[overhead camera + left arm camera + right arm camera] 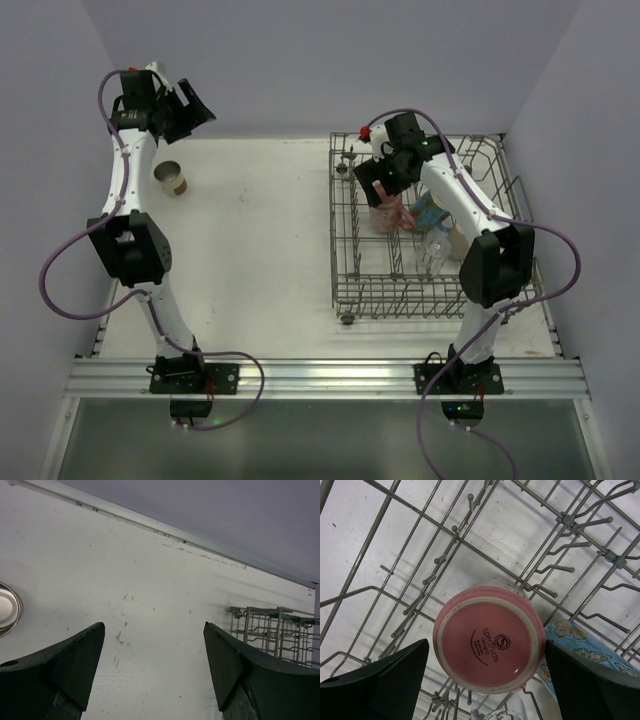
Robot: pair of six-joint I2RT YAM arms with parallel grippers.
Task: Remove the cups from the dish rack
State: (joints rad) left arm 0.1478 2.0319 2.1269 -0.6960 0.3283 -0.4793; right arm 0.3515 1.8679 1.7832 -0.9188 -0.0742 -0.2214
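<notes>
Dish rack (338,225) is found on the right half of the table (260,250). One tan cup (172,178) is seen upright on the table at the far left, well apart from the rack. It is judged to be unloaded already.

Left gripper (154,630) is held above the far left of the table, near the tan cup. Its jaws are spread wide and nothing is held between them. From the left wrist view only bare table is seen in the gap, with the cup's rim at the left edge and a corner of the rack at the right.

Right gripper (485,650) is positioned inside the far left part of the rack, directly over the pink mug (487,642). The mug is stood upside down, base up, among the tines. The jaws are spread, one on each side of the mug, and no contact is seen, so the mug is not yet gripped.

Left in the rack:
- the pink mug
- a blue patterned mug (572,635), just to the right of the pink mug
- a clear glass tumbler (434,252), nearer than the other two

Anything behind the right arm is hidden and cannot be counted.

Progress is judged early: one cup is out and at least three are to be lifted. The step in hand is taken to be the grasp on the pink mug.
</notes>
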